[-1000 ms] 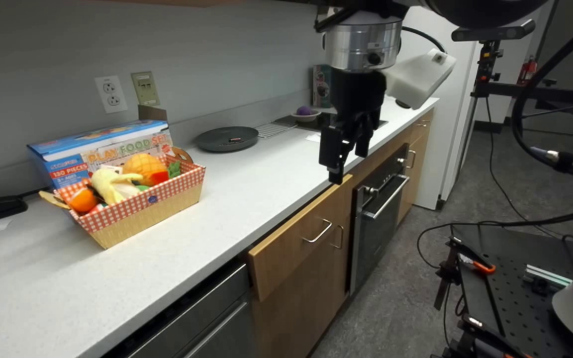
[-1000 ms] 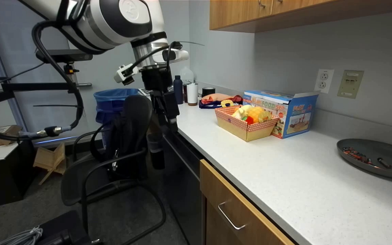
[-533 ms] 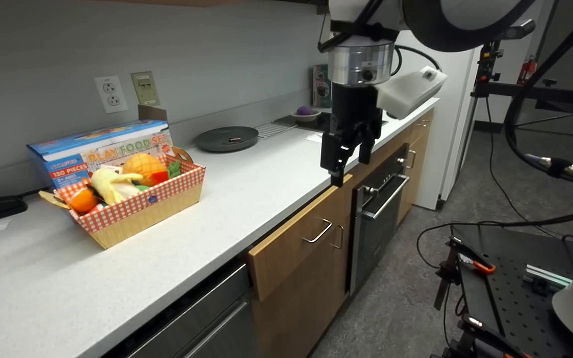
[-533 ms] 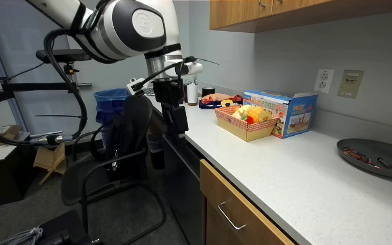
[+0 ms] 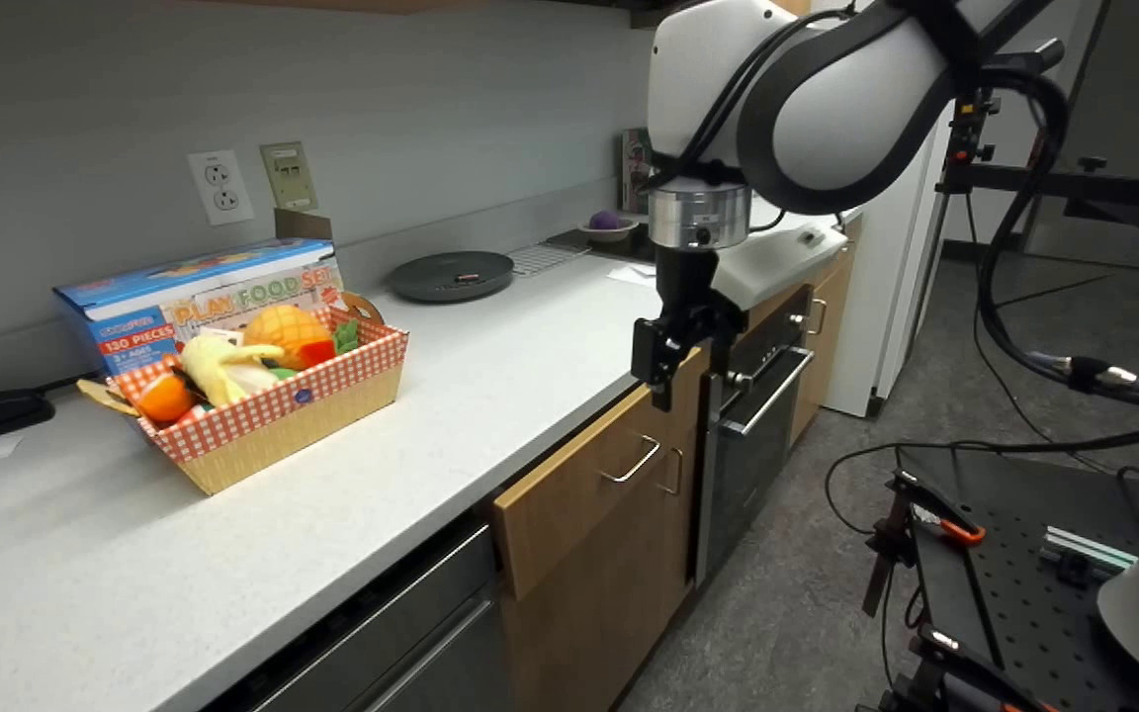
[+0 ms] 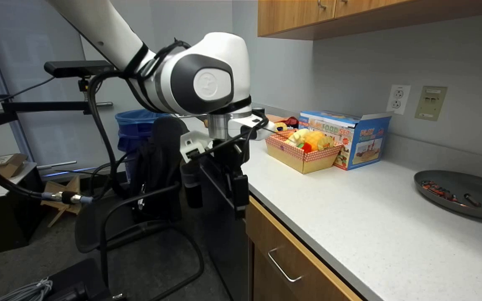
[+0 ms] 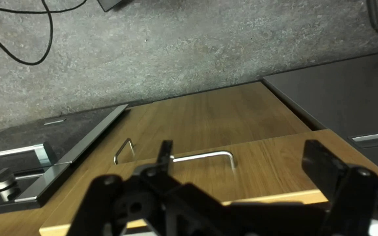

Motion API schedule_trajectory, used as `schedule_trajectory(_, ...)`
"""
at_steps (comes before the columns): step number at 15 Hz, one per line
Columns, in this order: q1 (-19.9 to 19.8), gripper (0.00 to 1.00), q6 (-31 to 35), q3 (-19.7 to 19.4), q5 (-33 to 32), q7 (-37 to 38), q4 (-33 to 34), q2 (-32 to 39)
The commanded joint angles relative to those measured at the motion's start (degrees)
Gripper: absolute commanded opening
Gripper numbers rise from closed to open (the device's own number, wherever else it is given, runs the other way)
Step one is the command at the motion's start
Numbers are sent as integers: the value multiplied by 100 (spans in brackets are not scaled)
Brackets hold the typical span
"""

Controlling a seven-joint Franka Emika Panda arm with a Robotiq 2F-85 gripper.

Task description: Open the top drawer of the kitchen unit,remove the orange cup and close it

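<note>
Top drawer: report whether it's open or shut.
The top drawer is slightly open: in the wrist view, its front stands out from the door panel below.

The glossy white robot arm (image 6: 207, 83) slopes downward to its silver metal wrist collar (image 5: 698, 219), beneath which the black two-fingered end effector (image 7: 240, 156) points down, its jaws wide apart.

Dim in here. White worktop (image 6: 349, 209) bright; floor (image 6: 153, 263) under armchair (image 6: 88, 230) murky. Silver bar handle (image 7: 205, 155) glints. Wrist view: gripper fingers (image 7: 323, 167) blurred.
</note>
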Motion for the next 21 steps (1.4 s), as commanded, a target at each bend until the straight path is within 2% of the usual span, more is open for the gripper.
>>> schedule_trajectory(1, -85, 100, 514, -222, 412, -106, 76, 561)
schedule_trajectory(8, -151, 100, 1571, -721, 619, 135, 75, 1371)
schedule_trajectory(15, -91, 100, 2523, -995, 1234, 371, -15, 2063)
schedule_trajectory(19, -92, 100, 2826, -1003, 1748, 350, -49, 2336)
schedule_trajectory(21, 1, 100, 2658, -1086, 1670, 255, -46, 2275)
